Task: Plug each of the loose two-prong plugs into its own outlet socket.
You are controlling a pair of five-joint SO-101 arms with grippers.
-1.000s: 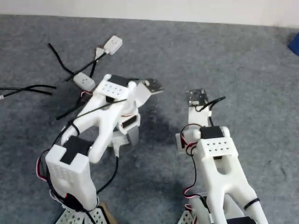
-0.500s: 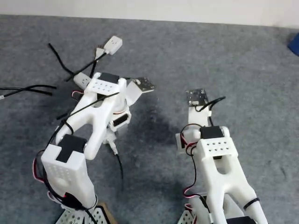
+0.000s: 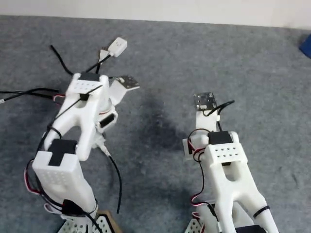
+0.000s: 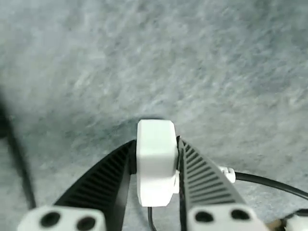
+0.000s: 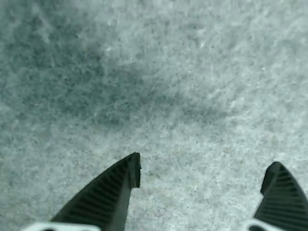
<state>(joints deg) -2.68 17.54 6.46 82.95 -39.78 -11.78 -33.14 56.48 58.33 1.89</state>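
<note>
Left arm [image 3: 80, 121] has swung leftward and farther out over the last second, toward the cords; right arm [image 3: 226, 165] unchanged. Grey bench [image 3: 252, 73] carries everything. Left tool [image 4: 156, 144] clamps a white outlet block with a plug [image 4: 155, 163] already in it, prongs hidden, a black cord [image 4: 269, 182] just beside it. Right tool [image 5: 204, 166] stands wide open over bare bench, nothing between its jaws. White outlet socket [image 3: 117, 46] lies beyond the left tool, face apparently unfilled. Judgement: one plug seated already; the rest is left to do.

table [image 3: 252, 63]: grey felt-like cloth, rough, matt; connector block [image 4: 155, 159]: smooth white plastic, perhaps satin; left tool fingers [image 4: 202, 168]: black ribbed plastic
</note>
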